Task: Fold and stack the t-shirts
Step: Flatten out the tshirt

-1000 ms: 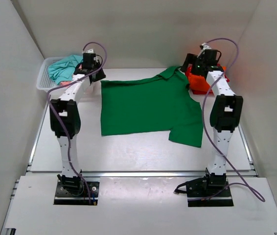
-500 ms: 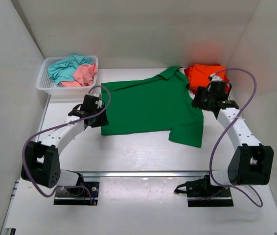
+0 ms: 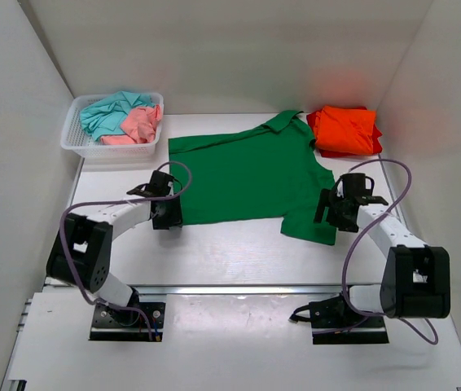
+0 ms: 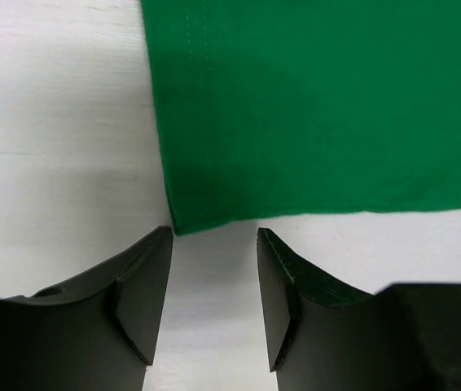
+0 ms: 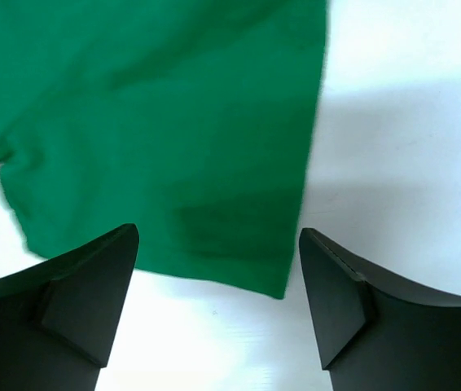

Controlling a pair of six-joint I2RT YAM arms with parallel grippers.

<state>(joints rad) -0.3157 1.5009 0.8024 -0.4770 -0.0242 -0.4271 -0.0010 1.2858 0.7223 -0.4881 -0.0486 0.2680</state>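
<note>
With the bright green collared cloth shirt [image 3: 247,175] folded in half lengthwise on the white table [image 3: 214,252], my left pincer [image 4: 214,236] gapes empty at its near-left hem corner and my right pincer [image 5: 218,236] gapes empty over its near-right sleeve edge, poised to pinch for folding.

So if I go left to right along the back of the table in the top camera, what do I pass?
white basket, with the teal shirt and then the pink shirt inside it → green shirt → orange shirt
</note>
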